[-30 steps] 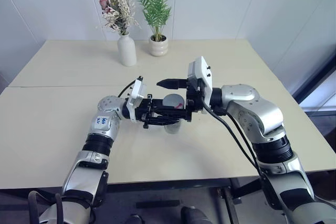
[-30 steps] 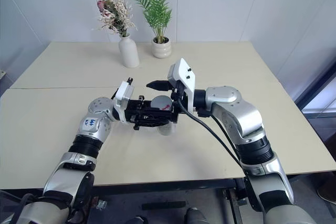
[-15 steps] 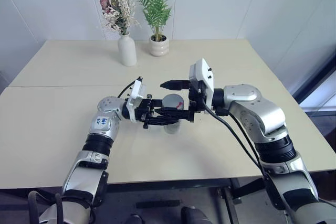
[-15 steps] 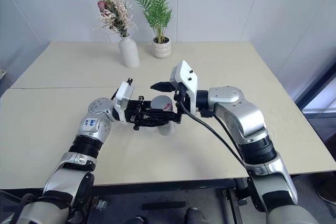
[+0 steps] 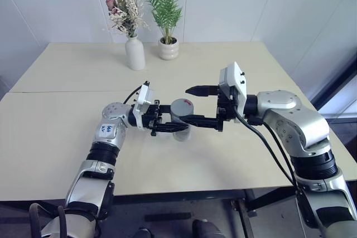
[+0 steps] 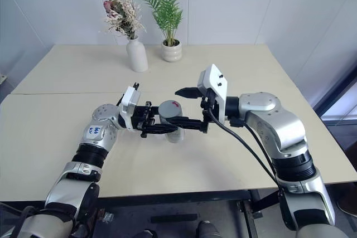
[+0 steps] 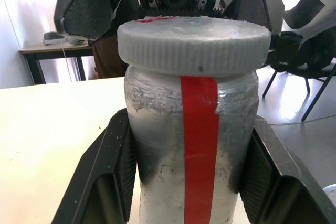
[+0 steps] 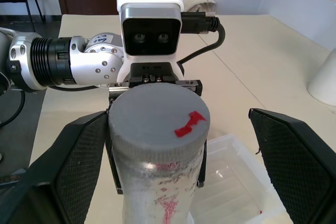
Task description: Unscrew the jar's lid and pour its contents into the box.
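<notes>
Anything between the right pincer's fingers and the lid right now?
Nothing: in the right wrist view, bare gaps separate both open fingers from the lid, which is on the jar.

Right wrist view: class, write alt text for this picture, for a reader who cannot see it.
A clear jar with a grey lid marked in red stands upright, clamped by the left gripper behind it. The right gripper has its black fingers spread wide on either side, off the lid. A clear plastic box lies on the table below.
</notes>
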`<action>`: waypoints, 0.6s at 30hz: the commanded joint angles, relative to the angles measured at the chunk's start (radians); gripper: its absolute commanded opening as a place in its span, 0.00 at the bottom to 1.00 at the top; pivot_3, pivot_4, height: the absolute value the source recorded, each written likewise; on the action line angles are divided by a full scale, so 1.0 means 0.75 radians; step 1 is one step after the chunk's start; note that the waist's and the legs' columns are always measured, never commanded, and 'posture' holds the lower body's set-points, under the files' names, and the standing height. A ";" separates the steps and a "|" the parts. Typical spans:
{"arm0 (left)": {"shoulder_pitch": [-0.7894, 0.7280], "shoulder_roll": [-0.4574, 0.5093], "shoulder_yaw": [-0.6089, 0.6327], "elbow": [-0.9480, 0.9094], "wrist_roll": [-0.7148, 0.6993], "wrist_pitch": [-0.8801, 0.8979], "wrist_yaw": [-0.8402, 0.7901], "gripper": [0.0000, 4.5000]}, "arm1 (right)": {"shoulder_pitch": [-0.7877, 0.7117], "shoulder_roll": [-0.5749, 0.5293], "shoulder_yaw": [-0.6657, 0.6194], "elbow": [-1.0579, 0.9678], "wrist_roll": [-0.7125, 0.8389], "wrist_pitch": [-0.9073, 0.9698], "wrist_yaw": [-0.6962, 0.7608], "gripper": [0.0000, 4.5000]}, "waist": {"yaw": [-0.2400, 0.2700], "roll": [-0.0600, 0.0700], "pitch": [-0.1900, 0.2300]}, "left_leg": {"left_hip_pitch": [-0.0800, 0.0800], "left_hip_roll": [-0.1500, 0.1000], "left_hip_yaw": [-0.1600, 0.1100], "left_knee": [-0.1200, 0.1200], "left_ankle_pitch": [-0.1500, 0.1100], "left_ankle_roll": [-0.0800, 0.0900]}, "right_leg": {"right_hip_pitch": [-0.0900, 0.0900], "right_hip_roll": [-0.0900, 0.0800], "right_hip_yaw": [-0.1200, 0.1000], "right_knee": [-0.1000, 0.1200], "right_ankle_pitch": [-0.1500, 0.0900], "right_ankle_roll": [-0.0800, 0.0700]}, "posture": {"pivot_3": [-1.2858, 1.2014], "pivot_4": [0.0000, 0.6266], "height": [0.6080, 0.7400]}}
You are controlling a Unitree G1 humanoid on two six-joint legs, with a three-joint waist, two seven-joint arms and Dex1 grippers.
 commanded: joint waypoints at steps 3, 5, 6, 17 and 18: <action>-0.009 0.007 0.011 -0.034 -0.002 -0.022 -0.011 0.47 | 0.038 -0.058 -0.094 -0.128 0.058 0.053 -0.026 0.99 | 0.000 0.000 0.000 | 0.000 0.000 0.000 0.000 0.000 0.000 | 0.000 0.000 0.000 0.000 0.000 0.000 | 0.52 0.24 1.00; -0.009 0.006 0.011 -0.032 -0.002 -0.024 -0.009 0.47 | 0.052 -0.070 -0.099 -0.157 0.076 0.071 -0.029 0.99 | -0.001 0.000 0.000 | 0.000 0.000 0.000 0.000 0.000 0.000 | 0.000 0.000 0.000 0.000 0.000 0.000 | 0.52 0.24 1.00; -0.011 0.005 0.011 -0.029 0.000 -0.025 -0.009 0.47 | 0.059 -0.075 -0.101 -0.171 0.084 0.078 -0.030 0.99 | -0.002 0.000 0.000 | 0.000 0.000 0.000 0.000 0.000 0.000 | 0.000 0.000 0.000 0.000 0.000 0.000 | 0.52 0.24 1.00; -0.062 -0.011 0.001 0.048 0.015 -0.047 -0.021 0.47 | -0.030 0.047 -0.041 -0.147 0.090 0.086 -0.133 0.99 | -0.001 0.000 0.000 | 0.000 0.000 0.000 0.000 0.000 0.000 | 0.000 0.000 0.000 0.000 0.000 0.000 | 0.52 0.24 1.00; -0.070 -0.015 0.000 0.057 0.015 -0.050 -0.023 0.47 | -0.036 0.062 -0.022 -0.133 0.076 0.070 -0.130 0.99 | -0.002 0.000 0.000 | 0.000 0.000 0.000 0.000 0.000 0.000 | 0.000 0.000 0.000 0.000 0.000 0.000 | 0.52 0.24 1.00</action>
